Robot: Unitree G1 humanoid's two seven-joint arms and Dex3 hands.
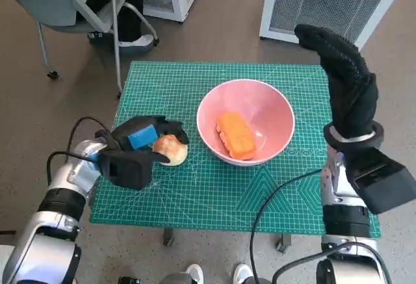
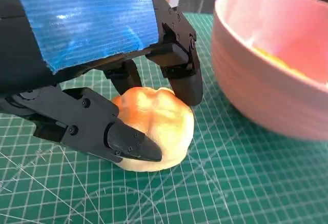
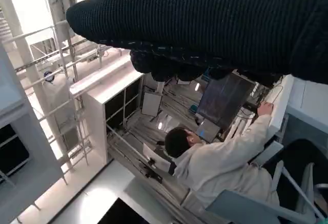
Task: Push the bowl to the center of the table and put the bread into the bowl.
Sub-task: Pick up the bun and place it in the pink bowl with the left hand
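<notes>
1. Pink bowl [image 1: 246,123] sits near the middle of the green cutting mat [image 1: 195,193]; an orange bread loaf [image 1: 235,134] lies inside it.
2. Left hand [image 1: 138,149] rests on the mat just left of the bowl; its black fingers [image 2: 128,143] close around a round pale bread roll [image 2: 156,126], which touches the mat.
3. Right hand [image 1: 344,82] is raised above the table's right edge, gloved fingers extended, holding nothing.
4. A person in white [image 3: 215,165] shows in the right wrist view.
</notes>
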